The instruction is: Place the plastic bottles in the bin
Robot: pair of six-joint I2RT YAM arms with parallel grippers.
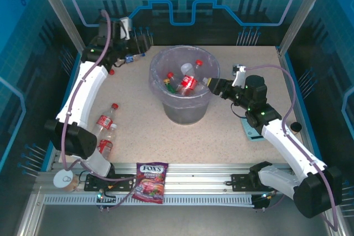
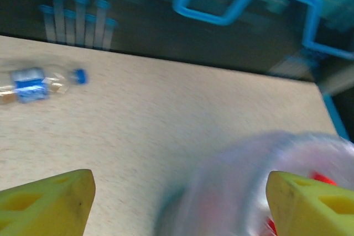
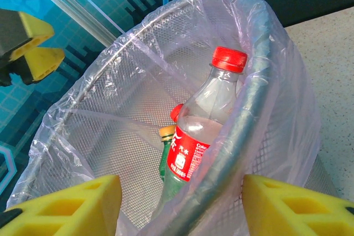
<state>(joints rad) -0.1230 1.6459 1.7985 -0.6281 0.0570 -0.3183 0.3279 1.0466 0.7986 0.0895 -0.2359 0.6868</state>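
I see the lilac-lined grey bin upright, holding red-labelled bottles and a green one. Two red-capped bottles lie on their sides left of the bin. A blue-labelled one lies at its far left.

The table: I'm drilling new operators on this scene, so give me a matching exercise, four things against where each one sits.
Things
1. purple Fox's candy bag
2. round metal tin can
3. blue-labelled clear plastic bottle
4. round grey mesh bin with lilac bag liner

Places
A. middle of the table
B. near-left corner, off the table top
C. far-left part of the table, near the back wall
D. near edge, lying over the metal rail

Pairs: 1-D, 2-B, 3-C, 4-A
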